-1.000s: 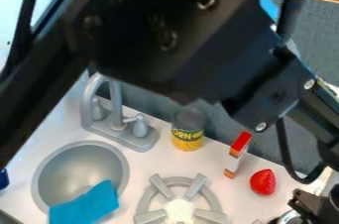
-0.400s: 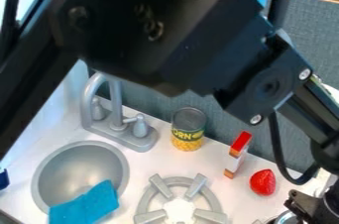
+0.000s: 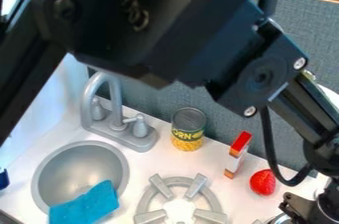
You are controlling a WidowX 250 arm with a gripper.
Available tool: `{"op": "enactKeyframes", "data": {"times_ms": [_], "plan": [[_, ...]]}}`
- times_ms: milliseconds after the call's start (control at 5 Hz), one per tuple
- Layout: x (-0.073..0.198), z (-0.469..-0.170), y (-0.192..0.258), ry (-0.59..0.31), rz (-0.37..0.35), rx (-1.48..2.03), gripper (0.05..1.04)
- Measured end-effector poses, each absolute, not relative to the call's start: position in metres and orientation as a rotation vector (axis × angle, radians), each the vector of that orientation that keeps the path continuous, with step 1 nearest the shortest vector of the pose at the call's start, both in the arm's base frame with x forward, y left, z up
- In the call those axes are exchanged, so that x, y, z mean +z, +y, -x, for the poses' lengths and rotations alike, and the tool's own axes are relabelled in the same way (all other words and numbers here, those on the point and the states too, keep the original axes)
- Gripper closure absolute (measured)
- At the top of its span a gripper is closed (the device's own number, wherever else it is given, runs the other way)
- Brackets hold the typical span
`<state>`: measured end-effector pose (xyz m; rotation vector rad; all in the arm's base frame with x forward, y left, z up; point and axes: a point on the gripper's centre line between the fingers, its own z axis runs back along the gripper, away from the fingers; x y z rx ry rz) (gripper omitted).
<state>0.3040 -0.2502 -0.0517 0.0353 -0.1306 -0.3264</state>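
A: ok, where's the hand (image 3: 300, 209), and is it holding anything?

B: Lower right corner, partly cut off. Honestly can't tell if it's wide, narrow or gripping something. The shiny metal thing (image 3: 282, 219) right by it at the bottom edge is cut off too, so no clue which way it points or how its long axis runs.

A: Anything clearer?

B: Yeah, red strawberry (image 3: 263, 183) just above, on the counter (image 3: 208, 161). Left of that, a red-topped box (image 3: 238, 154), long axis upper right to lower left. The arm (image 3: 165, 29) blocks most of the top.
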Motion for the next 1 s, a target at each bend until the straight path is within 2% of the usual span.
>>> {"op": "enactKeyframes", "data": {"times_ms": [200,600,800,1000], "plan": [[-0.051,-0.302,-0.248,-0.128,-0.036,-0.334,0.721],[-0.050,-0.300,-0.245,-0.122,-0.050,-0.330,0.144],[-0.039,-0.299,-0.245,-0.148,-0.028,-0.330,0.073],[-0.015,-0.293,-0.243,-0.176,0.019,-0.308,0.077]]}}
